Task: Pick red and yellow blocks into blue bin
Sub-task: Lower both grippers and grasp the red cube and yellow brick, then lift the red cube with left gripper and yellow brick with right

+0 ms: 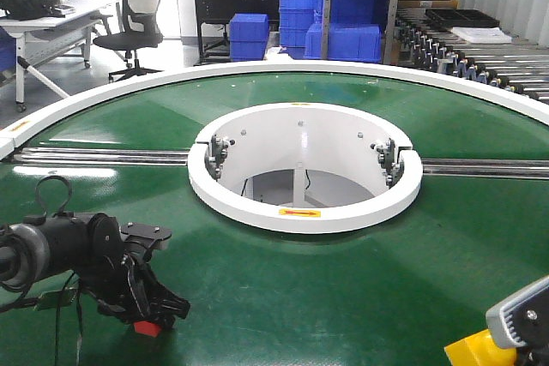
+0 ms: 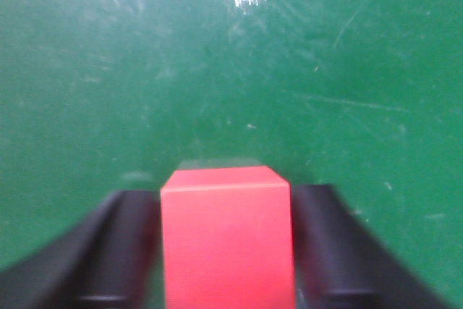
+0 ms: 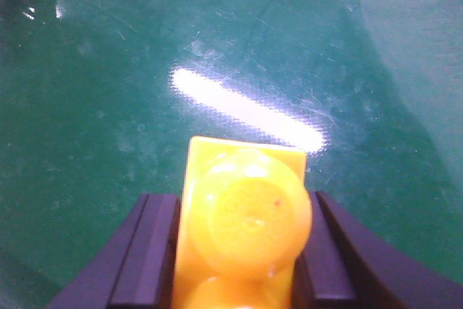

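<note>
The red block [image 2: 226,240] is a plain cube clamped between the two black fingers of my left gripper [image 2: 226,200], above the green belt. From the front, that left gripper [image 1: 159,313] is at the lower left with the red block [image 1: 147,327] under its tip. The yellow block [image 3: 242,222], a brick whose round stud faces the camera, is pinched in my right gripper [image 3: 242,204]. In the front view, my right gripper [image 1: 517,329] is at the bottom right corner, holding the yellow block [image 1: 477,351]. The blue bin is out of view.
A white ring [image 1: 304,212] rims a round opening in the middle of the green belt [image 1: 343,289]. Metal rails [image 1: 103,157] cross the belt on both sides. Blue crates [image 1: 343,40], a roller conveyor [image 1: 480,62] and an office chair [image 1: 137,15] stand beyond the table's white rim.
</note>
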